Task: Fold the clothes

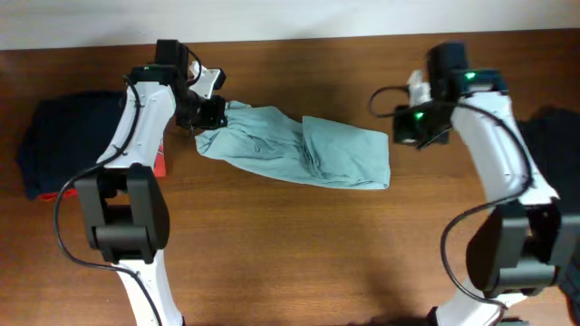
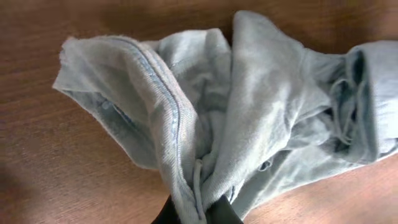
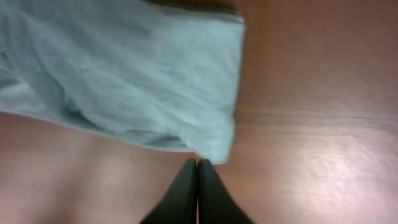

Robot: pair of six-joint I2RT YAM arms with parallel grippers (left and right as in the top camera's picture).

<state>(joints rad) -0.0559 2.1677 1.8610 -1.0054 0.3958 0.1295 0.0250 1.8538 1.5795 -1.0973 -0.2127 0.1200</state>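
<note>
The pale grey-blue T-shirt [image 1: 299, 149] lies bunched and wrinkled on the wooden table, stretched from upper left to right. My left gripper [image 1: 210, 116] is shut on its left end. In the left wrist view a seam and gathered folds of the shirt [image 2: 249, 112] are pinched between the dark fingers [image 2: 198, 211]. My right gripper [image 1: 401, 138] is just past the shirt's right edge. In the right wrist view its fingers [image 3: 198, 163] are pressed together with nothing between them. The shirt's corner [image 3: 214, 149] lies just beyond the tips.
A pile of navy folded garments [image 1: 68, 136] with a red piece [image 1: 159, 163] sits at the left, by the left arm. A dark loose garment [image 1: 555, 136] lies at the right edge. Bare wooden table [image 1: 299, 254] runs along the front.
</note>
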